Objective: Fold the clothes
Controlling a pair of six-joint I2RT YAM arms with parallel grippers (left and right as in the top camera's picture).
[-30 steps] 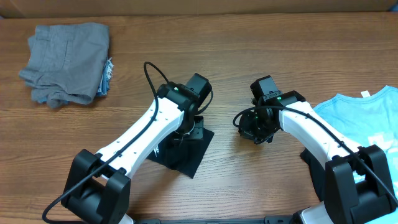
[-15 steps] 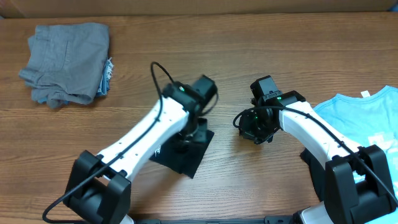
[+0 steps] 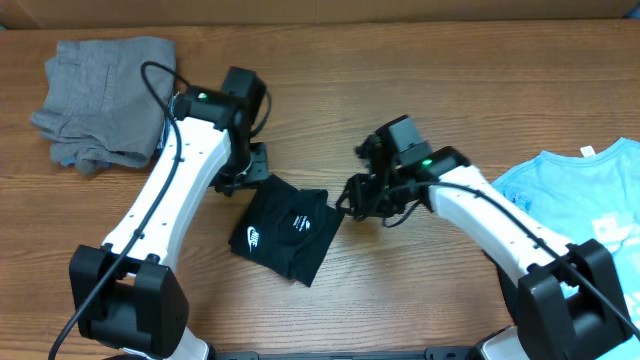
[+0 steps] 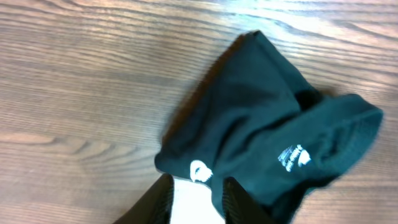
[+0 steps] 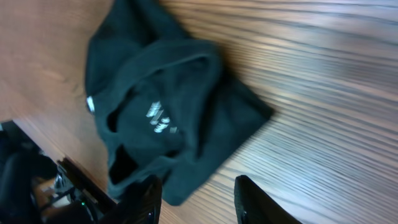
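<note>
Grey folded garments (image 3: 105, 100) lie in a loose heap at the far left corner of the brown wooden counter (image 3: 420, 80), with a frayed blue edge showing at their right side. To their right, the left pincer (image 3: 252, 176) hangs at the upper left edge of a black short-sleeved T-shirt (image 3: 287, 232) with a small white logo. The wrist view shows its two dark fingers (image 4: 152, 205) a little apart with nothing clamped between them, and the shirt's edge just past their tips. The black shirt lies near the middle of the counter, folded into a compact, slightly rumpled packet set at an angle, its white print facing up. At its upper right corner the right pincer (image 3: 352, 196) stands with its fingers (image 5: 255, 199) parted and empty, the shirt's edge lying below the gap. Well apart, at the right edge, a light blue T-shirt (image 3: 570, 185) with white print lies flat, partly hidden under the right arm.
</note>
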